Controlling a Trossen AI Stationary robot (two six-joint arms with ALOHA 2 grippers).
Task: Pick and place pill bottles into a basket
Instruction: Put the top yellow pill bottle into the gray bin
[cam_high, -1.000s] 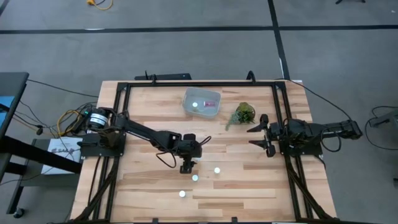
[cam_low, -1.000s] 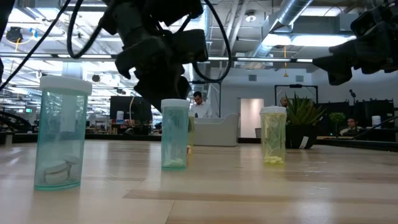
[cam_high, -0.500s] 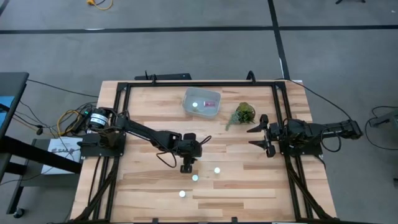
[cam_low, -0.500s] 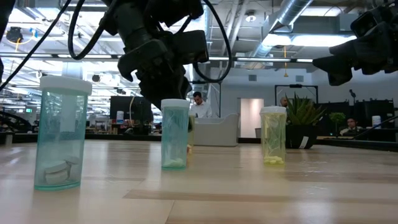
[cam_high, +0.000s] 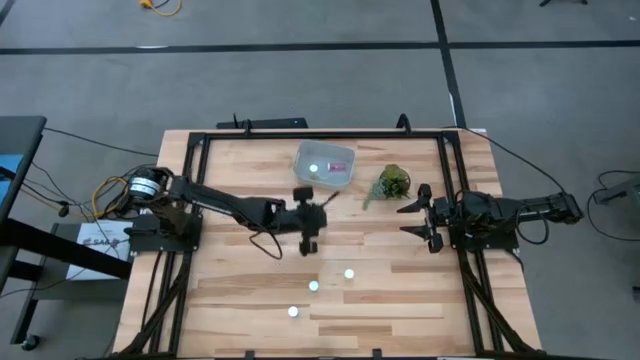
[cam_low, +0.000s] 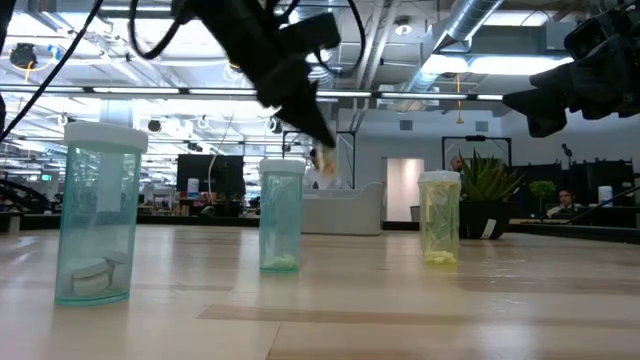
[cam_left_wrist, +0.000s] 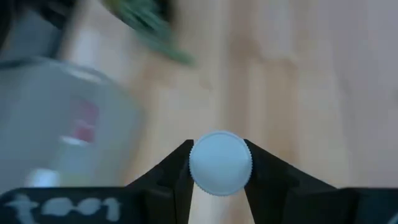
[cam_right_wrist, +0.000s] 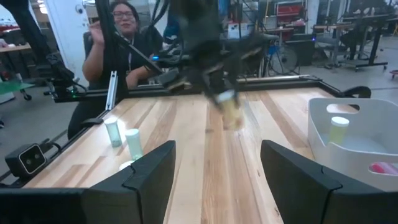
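- Left gripper (cam_high: 308, 222): raised above the table (cam_high: 400, 290) near its middle, just short of the basket (cam_high: 324, 165). In the left wrist view its fingers (cam_left_wrist: 176, 171) are clamped on the white cap of a pill bottle (cam_left_wrist: 220, 163), one finger on either side.
- Carried bottle, low view (cam_low: 325, 160): hangs tilted under the gripper, clear of the tabletop and blurred; the right wrist view shows it as a pale yellowish blur (cam_right_wrist: 231, 111) below the dark arm.
- Basket: translucent bin at the far middle of the table, beside the green leafy clump (cam_high: 392, 183). It already holds an upright white-capped bottle (cam_high: 313, 169) and a pink one lying on its side (cam_high: 339, 166).
- Standing bottles: three remain upright on the near half of the table, well apart from the basket — one nearest the front edge (cam_high: 293, 311), one behind it (cam_high: 314, 286), one further to the right (cam_high: 349, 273). In the low view the first two read as teal-tinted, the third as yellow-green.
- Right gripper (cam_high: 419, 217): parked at the right side of the table, just beside the leafy clump, fingers spread wide and holding nothing.
- Background: a person (cam_right_wrist: 118, 37) sits beyond the table's near-left corner, one hand raised.
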